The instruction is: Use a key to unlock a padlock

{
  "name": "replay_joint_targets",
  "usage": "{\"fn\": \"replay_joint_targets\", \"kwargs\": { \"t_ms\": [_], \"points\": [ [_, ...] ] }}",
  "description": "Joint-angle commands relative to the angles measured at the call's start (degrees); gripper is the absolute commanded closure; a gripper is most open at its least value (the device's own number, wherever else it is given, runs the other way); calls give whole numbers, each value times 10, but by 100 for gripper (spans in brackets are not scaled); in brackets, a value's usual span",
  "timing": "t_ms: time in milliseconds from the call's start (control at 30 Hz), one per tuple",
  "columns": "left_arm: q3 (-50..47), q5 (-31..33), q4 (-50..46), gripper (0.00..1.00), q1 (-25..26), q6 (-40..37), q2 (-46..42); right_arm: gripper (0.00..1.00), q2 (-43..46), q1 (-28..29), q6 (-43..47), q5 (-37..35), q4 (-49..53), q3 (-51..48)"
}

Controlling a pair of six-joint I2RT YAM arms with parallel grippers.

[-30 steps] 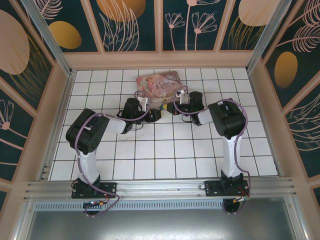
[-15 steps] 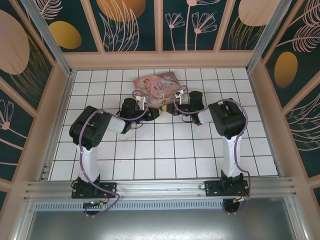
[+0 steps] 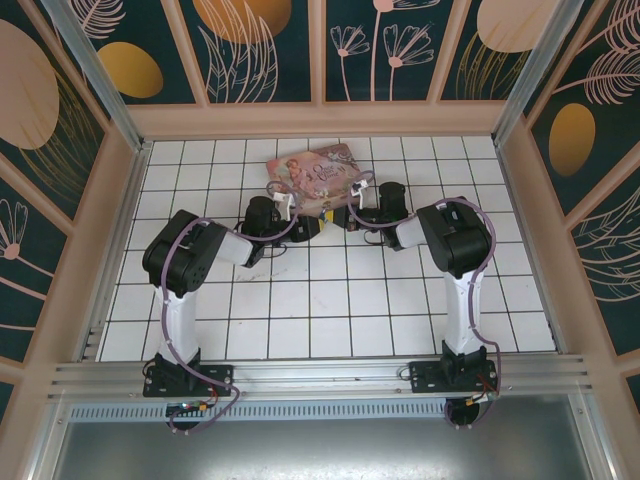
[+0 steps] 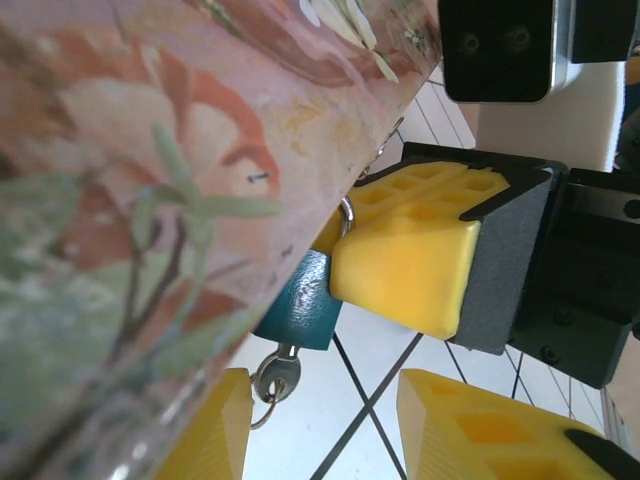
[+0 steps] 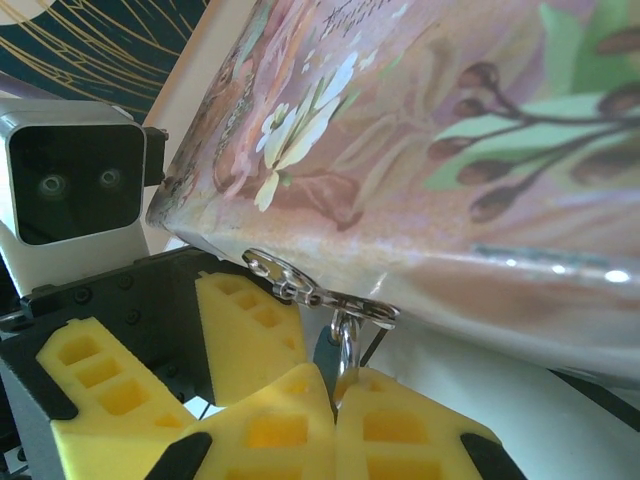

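1. We are looking at the padlock [image 4: 300,305] hanging at the edge of the pink floral tin [image 4: 150,200], its thin silver shackle [image 5: 345,335] passing through the tin's metal hasp [image 5: 300,288]
2. We are seeing the key [image 4: 275,378] already seated in the end of the blue body away from the shackle, with a small ring [image 4: 262,410] dangling from its head above the tiles [image 4: 310,440]
3. We are reading the right gripper [image 5: 335,395] as closed on the padlock: in its wrist view the two yellow pads [image 5: 400,440] are meeting around the thin silver shackle
4. We are reading the left gripper [image 4: 325,405] as open, its fingers [image 4: 215,430] spread to either side of the key, one of them just beside the key head and not clearly touching it
5. We are judging the padlock to be light, rigid and smooth, so it is likely to swing on the hasp or twist in the foam; clamping across the flat faces of the body seems the best hold
6. We are judging the key to be stiff but slim and slippery; its flat head is the place to pinch, squarely, since a skewed grip risks slipping off or tugging it out while turning
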State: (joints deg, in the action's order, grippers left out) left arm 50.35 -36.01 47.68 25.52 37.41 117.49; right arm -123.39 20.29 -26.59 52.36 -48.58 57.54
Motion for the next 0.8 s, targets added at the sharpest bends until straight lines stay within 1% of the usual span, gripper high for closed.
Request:
{"fn": "replay_joint_targets", "kwargs": {
  "t_ms": [0, 267, 567, 700, 767],
  "points": [
    [11, 30, -48, 57, -3, -15, 14, 100, -6, 2, -51, 62, -5, -1],
    [19, 10, -21, 59, -4, 8, 34, 100, -11, 3, -62, 66, -19, -2],
    [12, -9, 41, 68, -3, 57, 44, 100, -17, 4, -74, 66, -34, -1],
    [10, -17, 48, 68, -3, 60, 43, 100, -19, 5, -79, 66, -38, -1],
    [5, -18, 49, 66, -3, 62, 43, 100, -20, 5, -82, 64, -42, -1]
  ]
}}
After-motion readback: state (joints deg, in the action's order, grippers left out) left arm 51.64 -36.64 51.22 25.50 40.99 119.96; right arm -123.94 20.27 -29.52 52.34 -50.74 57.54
